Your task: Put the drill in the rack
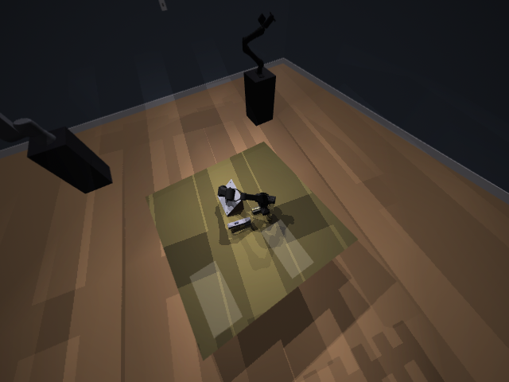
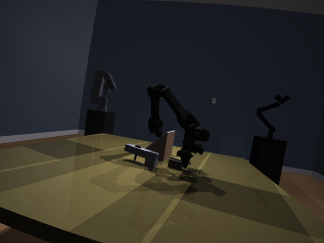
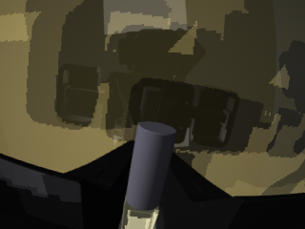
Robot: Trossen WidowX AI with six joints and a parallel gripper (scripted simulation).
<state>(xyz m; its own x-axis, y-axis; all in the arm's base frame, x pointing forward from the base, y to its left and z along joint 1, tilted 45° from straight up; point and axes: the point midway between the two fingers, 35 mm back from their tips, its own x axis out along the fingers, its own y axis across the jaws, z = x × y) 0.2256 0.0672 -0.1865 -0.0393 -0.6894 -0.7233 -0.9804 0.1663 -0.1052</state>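
From where I stand, the jaws [image 1: 265, 212] [image 2: 185, 165] are closed on the drill [image 1: 256, 210] [image 2: 175, 158] [image 3: 152, 167]. The wrist view shows its plain grey shank between the dark fingers; the pale section below is cut off by the lower edge. The finger contact faces cannot be made out.

The drill is outside the long grey housing [image 1: 238, 224] [image 2: 141, 152], lying low over the small dark block [image 2: 174, 164], which appears to be the rack. Whether the drill is seated in the block or just above it cannot be determined; the jaws cover one end, and the block's interior is not visible.

The housing stands on the bench [image 1: 254, 287] [image 2: 104, 206] [image 3: 29, 138], near the dark block. A small dark part [image 2: 137, 146], possibly the key, is located on its top face; how far it is depressed cannot be read. The interior of the housing is concealed. The wedge-shaped stand [image 1: 231, 206] [image 2: 167, 146] is located behind the housing in the exterior view and partly hides the arm's lower section.
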